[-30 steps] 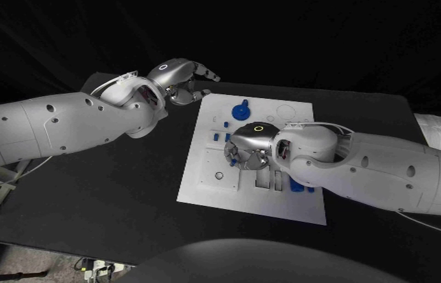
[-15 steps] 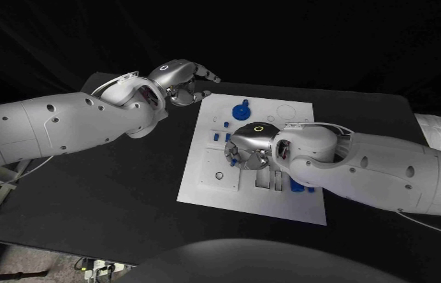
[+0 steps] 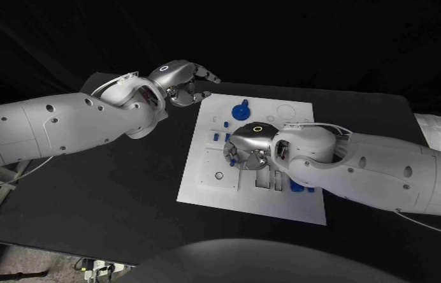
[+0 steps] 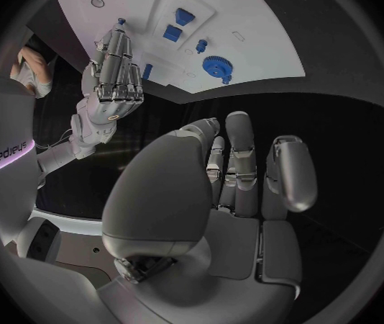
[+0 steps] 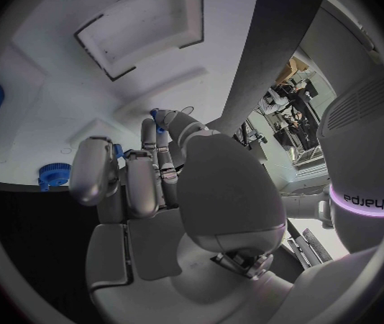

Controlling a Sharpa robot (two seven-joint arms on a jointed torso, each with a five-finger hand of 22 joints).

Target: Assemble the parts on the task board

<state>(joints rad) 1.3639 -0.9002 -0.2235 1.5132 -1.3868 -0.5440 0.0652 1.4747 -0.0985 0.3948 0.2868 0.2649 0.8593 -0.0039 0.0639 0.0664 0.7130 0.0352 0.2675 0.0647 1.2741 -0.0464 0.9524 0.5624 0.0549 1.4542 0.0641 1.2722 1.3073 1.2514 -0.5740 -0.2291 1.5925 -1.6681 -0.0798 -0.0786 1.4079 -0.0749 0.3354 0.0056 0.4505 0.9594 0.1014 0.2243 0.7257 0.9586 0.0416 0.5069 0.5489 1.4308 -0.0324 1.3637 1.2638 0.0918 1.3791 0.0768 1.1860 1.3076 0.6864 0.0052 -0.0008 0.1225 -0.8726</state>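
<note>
Since a second ago little has moved: the left hand (image 3: 184,82) has kept its fingers as they were, holding nothing off the far left corner of the task board (image 3: 207,187). Assembly looks partly done; a blue gear (image 3: 241,111) and several small blue parts sit on the board with recesses unfilled. The right hand (image 3: 246,150) bends down over the board's middle, fingertips at a small blue piece (image 5: 159,115); whether it grips that piece I cannot tell.
</note>
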